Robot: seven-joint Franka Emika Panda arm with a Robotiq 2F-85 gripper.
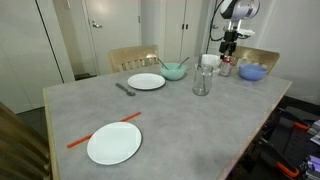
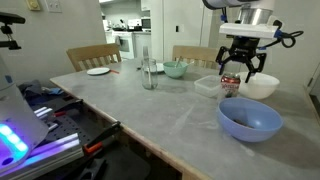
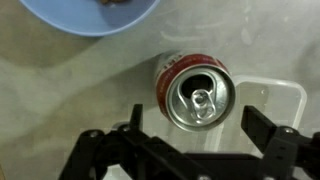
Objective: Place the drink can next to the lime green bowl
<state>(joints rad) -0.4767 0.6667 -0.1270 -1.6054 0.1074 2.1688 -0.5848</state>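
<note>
The drink can [image 3: 195, 92], red with a silvery opened top, stands upright on the grey table. It also shows in both exterior views [image 2: 230, 84] [image 1: 226, 68]. My gripper [image 3: 198, 128] is open and hovers just above the can, one finger on each side, not touching it. It also shows in both exterior views [image 2: 232, 68] [image 1: 229, 48]. The lime green bowl [image 1: 175, 71] sits further along the table, beyond a clear glass, with a utensil in it. It also shows in an exterior view [image 2: 176, 69].
A light blue bowl [image 2: 250, 120] and a white bowl [image 2: 258, 86] sit close to the can. A clear plastic container [image 2: 207, 84] lies beside it. A tall clear glass [image 1: 202, 80] and two white plates [image 1: 146, 81] [image 1: 114, 143] are on the table.
</note>
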